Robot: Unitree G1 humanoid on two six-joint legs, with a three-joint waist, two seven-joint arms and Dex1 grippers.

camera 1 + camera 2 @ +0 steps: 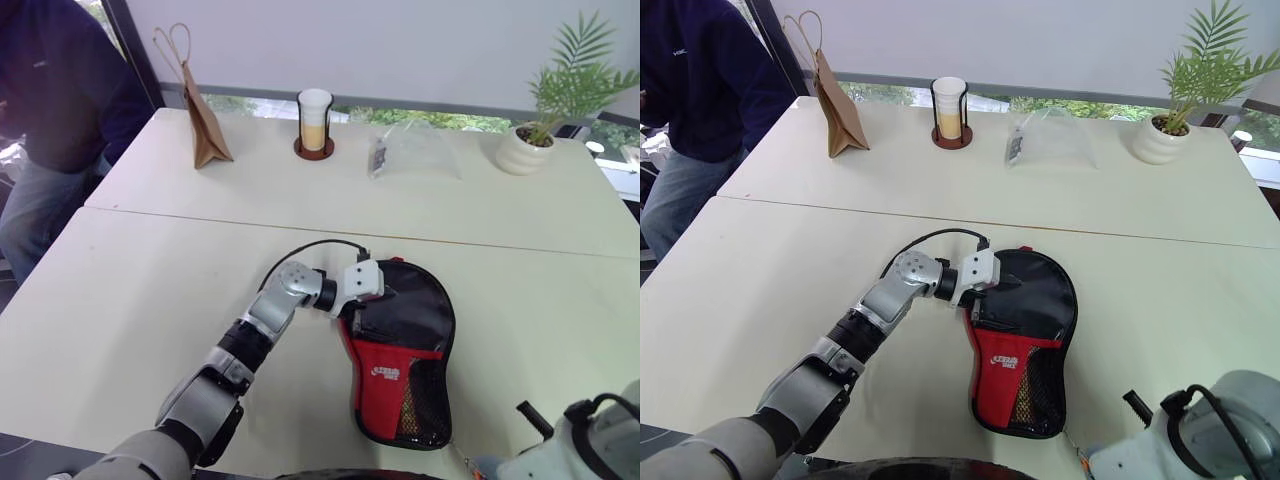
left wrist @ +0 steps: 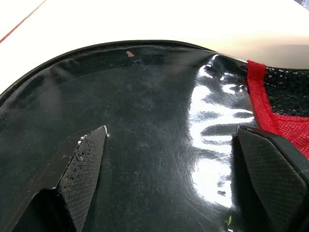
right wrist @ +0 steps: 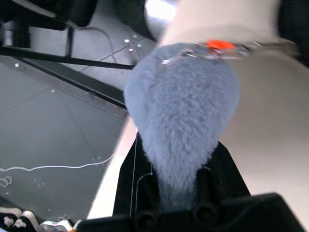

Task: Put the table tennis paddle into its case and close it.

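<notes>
The case (image 1: 405,355) lies flat on the near half of the table (image 1: 130,290), right of centre and close to the near edge, its round end toward the seam between the two tabletops and its narrow end toward me. Round part: glossy black, with glare off the sheen. Narrow part: a red panel with white lettering, a black mesh pocket alongside it. Whether the table tennis paddle is inside I cannot tell; no handle or rim shows.

My left gripper (image 1: 372,297) sits at the case's left upper edge, wrist turned across toward the right. In the left wrist view my two black fingers (image 2: 84,169) stand wide apart over the shiny black surface, nothing between them, with red mesh at the side.

My right gripper (image 3: 178,193) is at the table's near edge, just right of the case's narrow end. Its fingers are pinched shut on a grey-blue furry tuft (image 3: 183,121), which has a small orange piece and a metal link at its far end.

Along the far edge of the table:
- brown paper bag (image 1: 205,125) with handles, standing, toward the left corner
- clear cup (image 1: 315,120) on a dark coaster, creamy drink in the lower part
- clear plastic bag (image 1: 415,150), a small dark item inside
- white pot with a green plant (image 1: 525,150), toward the right corner

A person in dark clothes (image 1: 55,90) stands beyond the table's far left corner.
</notes>
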